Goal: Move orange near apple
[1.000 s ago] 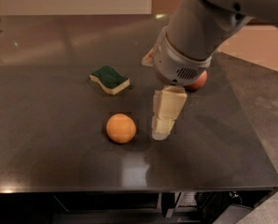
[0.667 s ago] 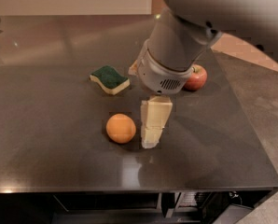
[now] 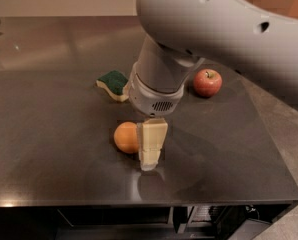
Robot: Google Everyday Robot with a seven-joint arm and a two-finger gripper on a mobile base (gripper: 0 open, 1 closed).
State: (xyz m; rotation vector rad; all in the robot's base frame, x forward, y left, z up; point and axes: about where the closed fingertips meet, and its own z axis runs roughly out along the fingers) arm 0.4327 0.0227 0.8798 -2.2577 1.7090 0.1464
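The orange [image 3: 125, 137] lies on the dark table [image 3: 49, 134], left of centre and near the front. The red apple [image 3: 207, 82] sits upright farther back on the right, well apart from the orange. My gripper [image 3: 150, 161] hangs down at a slight tilt from the big grey arm [image 3: 164, 79]. It is low over the table, right against the orange's right side, and hides that edge of the fruit. Its tip is about a hand's width above the table surface.
A sponge with a green top and yellow base [image 3: 114, 84] lies behind the orange, left of the arm. The table's front edge [image 3: 139, 201] is near the bottom of the view, and its right edge runs past the apple.
The arm has swung left and toward the front. The gripper has come from a gap to the right of the orange to right beside it. The orange, apple and sponge have not moved.
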